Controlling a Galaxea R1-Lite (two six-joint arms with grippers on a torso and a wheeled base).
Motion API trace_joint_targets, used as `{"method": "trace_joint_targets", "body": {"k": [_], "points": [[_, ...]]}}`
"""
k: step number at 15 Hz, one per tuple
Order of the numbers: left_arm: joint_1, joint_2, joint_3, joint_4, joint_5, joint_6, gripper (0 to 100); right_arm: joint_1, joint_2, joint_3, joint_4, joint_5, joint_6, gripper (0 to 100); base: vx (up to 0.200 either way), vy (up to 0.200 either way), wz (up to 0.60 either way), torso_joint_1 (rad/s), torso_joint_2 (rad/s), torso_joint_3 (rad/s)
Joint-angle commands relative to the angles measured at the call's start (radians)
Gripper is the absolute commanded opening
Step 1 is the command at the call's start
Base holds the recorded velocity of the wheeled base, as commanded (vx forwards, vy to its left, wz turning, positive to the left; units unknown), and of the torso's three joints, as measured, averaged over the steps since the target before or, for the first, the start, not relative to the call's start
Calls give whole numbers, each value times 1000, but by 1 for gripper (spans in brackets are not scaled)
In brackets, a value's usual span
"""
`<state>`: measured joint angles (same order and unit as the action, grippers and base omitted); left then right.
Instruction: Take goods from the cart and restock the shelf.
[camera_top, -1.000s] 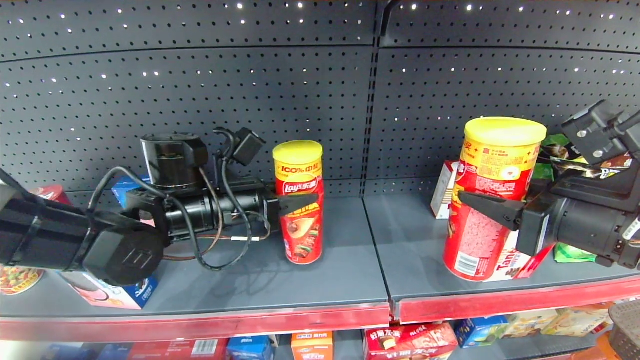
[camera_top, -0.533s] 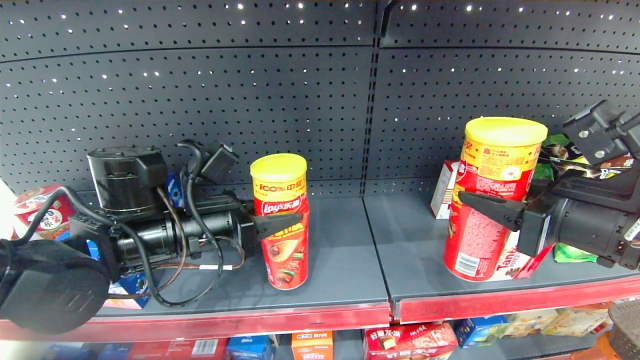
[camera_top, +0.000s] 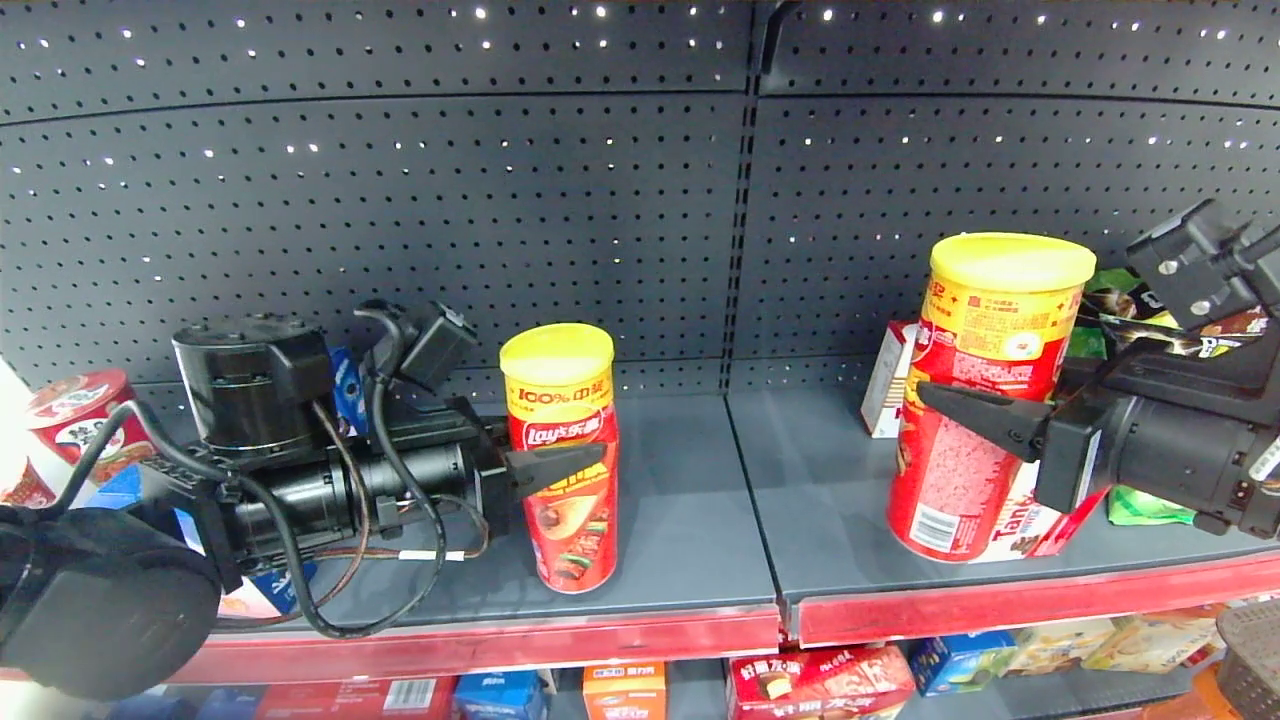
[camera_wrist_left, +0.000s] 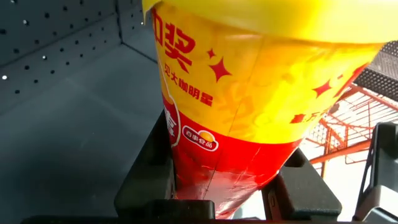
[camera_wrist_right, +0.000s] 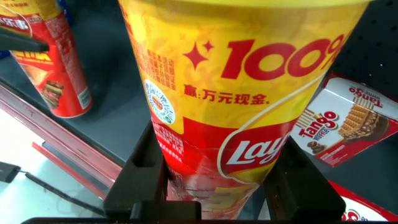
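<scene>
Chips can (camera_top: 572, 540) in left pincer (camera_top: 575, 460); wafer box (camera_wrist_right: 348, 124) beside right can (camera_wrist_right: 236, 93).

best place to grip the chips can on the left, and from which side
Mid-body, from the side with fingers level, as the left gripper has it now. The chips can is upright; its straight round wall suits opposed fingers, while the yellow lid would probably flex.

Bright, even light is falling from above onto the shelf (camera_top: 700, 520), where the left can (camera_top: 565, 460) is casting only a soft shadow. Pinpoints are glinting through the pegboard (camera_top: 500, 200) above the shelf. The shelf's front edge is bowing in the head view. Up close in the wrist views, the left can and right can (camera_wrist_right: 236, 93) are looking slightly soft.
</scene>
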<state>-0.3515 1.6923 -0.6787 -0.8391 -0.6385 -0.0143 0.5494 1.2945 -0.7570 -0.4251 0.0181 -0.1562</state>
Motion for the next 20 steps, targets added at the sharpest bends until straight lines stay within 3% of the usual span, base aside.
{"method": "trace_joint_targets", "body": {"k": [1,7,10,11,16,20], "points": [[-3,40,1,-8,0,0,0,0,0,-1,-1,0,0,0,0,0,0,0,0,0],[-15,122,-4,-81,3,-1,0,0,2,-2,-1,0,0,0,0,0,0,0,0,0],[-23,138,-13,-87,36,-4,0,0,2,-1,-1,0,1,0,0,0,0,0,0,0],[-23,138,-12,-86,37,-4,100,0,0,-1,-1,0,0,0,0,0,0,0,0,0],[-23,112,10,-87,40,-1,100,-2,-1,2,-1,0,1,0,0,0,0,0,0,0],[-15,1,114,-87,71,-3,100,-3,-11,13,-1,0,1,0,0,0,0,0,0,0]]}}
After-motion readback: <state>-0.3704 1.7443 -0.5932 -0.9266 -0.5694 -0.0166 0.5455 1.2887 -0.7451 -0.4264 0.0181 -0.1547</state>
